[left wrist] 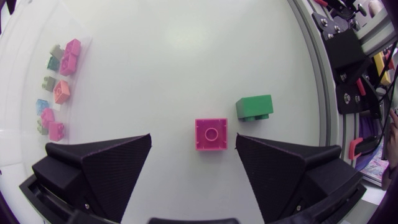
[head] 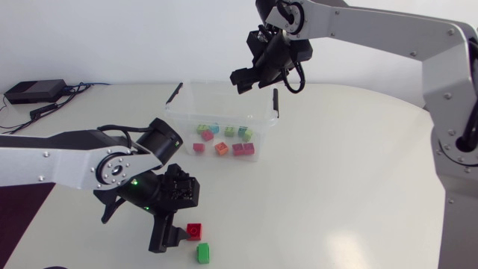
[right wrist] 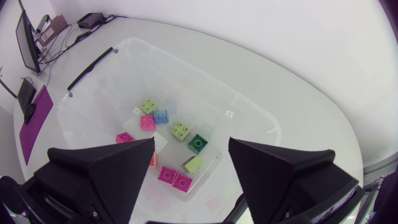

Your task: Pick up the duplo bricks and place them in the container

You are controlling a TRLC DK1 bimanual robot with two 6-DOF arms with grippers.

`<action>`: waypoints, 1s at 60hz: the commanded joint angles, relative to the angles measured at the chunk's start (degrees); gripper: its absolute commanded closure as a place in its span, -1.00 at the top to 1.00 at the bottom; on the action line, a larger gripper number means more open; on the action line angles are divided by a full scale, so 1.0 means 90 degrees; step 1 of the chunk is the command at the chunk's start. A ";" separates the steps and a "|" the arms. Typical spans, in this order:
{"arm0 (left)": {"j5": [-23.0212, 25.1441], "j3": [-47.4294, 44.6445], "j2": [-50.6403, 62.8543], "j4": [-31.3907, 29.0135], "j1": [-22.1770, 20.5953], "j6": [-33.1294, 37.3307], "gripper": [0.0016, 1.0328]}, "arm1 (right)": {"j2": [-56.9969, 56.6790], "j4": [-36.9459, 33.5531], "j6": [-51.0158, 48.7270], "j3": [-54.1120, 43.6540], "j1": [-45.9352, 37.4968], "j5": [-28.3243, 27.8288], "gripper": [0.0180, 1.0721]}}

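Bricks lie loose at the near side of the white table (head: 343, 194): a green brick (head: 202, 252) closest, and a red brick (head: 195, 231) just beyond it, the two near each other but apart. The left gripper (left wrist: 193, 140) hangs low over the red brick with its fingers spread wide. The brick sits on the table in the gap, closer to one finger, and neither finger touches it. The green brick lies just ahead of that same finger, outside the gap. The left arm (head: 60, 161) comes in from the side with its wrist bent downward.

Farther across the table stands the clear container (head: 224, 101), open-topped, with a black clip at each end. On its floor lies a scatter of small bricks in pink, lime, green, orange and pale blue, mostly gathered toward one half. The right gripper (right wrist: 191, 142) hangs above the container's far rim, well clear of the bricks. Its fingers are wide apart and hold nothing, and it looks down at a slant into the container.
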 commanded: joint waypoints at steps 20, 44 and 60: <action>-0.0282 -0.0197 0.0740 0.0449 -0.0411 -0.0542 0.57 | -0.2591 0.0522 -0.0022 -0.3047 0.0973 0.0019 0.91; -0.0301 -0.0197 0.0623 0.0351 -0.0196 -0.0581 -0.41 | -0.4212 0.0815 -0.1555 -0.5909 0.2145 -0.0694 0.87; -0.0204 0.0604 -0.0676 -0.0537 0.1093 -0.0229 -0.40 | -0.3373 0.0600 -0.1985 -0.6104 0.3376 -0.0577 0.81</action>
